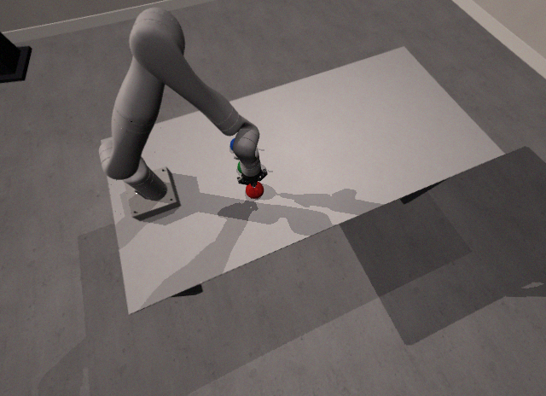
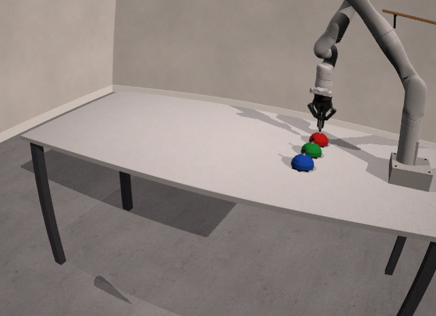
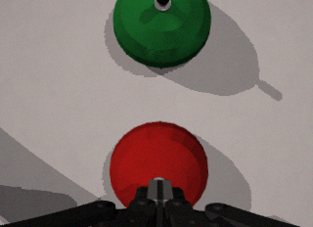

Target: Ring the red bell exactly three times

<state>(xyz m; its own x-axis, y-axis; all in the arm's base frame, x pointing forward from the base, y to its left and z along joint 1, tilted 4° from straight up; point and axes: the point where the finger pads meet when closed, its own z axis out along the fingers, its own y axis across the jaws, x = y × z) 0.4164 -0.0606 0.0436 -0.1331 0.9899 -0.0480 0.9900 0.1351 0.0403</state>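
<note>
The red bell [image 1: 254, 190] [image 2: 319, 139] [image 3: 158, 162] sits on the white table, at the end of a row of three domed bells. My gripper [image 1: 252, 181] [image 2: 320, 129] [image 3: 159, 194] is shut and points straight down over the red bell, its fingertips at the bell's top. The fingertips cover the red bell's button, so I cannot tell how far down it is. The green bell [image 1: 239, 166] [image 2: 311, 150] [image 3: 162, 19] stands beside the red one with its button up. The blue bell [image 1: 231, 144] [image 2: 302, 162] lies beyond the green one.
The arm's base [image 1: 152, 194] [image 2: 409, 171] is bolted to the table [image 1: 374, 113] [image 2: 158, 137] close to the bells. The arm's forearm hangs over the green and blue bells in the top view.
</note>
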